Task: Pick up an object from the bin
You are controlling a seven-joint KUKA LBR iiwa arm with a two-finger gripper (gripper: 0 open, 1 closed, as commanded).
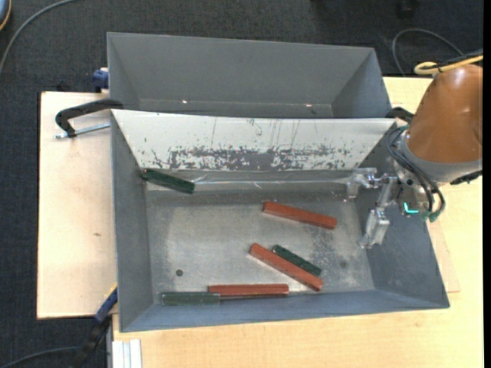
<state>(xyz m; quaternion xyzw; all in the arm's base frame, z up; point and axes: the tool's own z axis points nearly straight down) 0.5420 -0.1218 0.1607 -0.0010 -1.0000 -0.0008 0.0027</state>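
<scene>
My gripper (366,209) hangs at the right side of the bin, near the right wall and above the floor. Its two metal fingers stand apart, open, with nothing between them. Nearest to it, just to its left, a red flat stick (299,215) lies on the floor. Lower down, a second red stick (281,265) lies slantwise with a short dark green stick (298,261) resting against it.
A third red stick (247,289) and a dark green stick (189,299) lie end to end along the front wall. Another dark green stick (167,180) lies at the back left corner. The arm with its orange cover reaches in over the right rim.
</scene>
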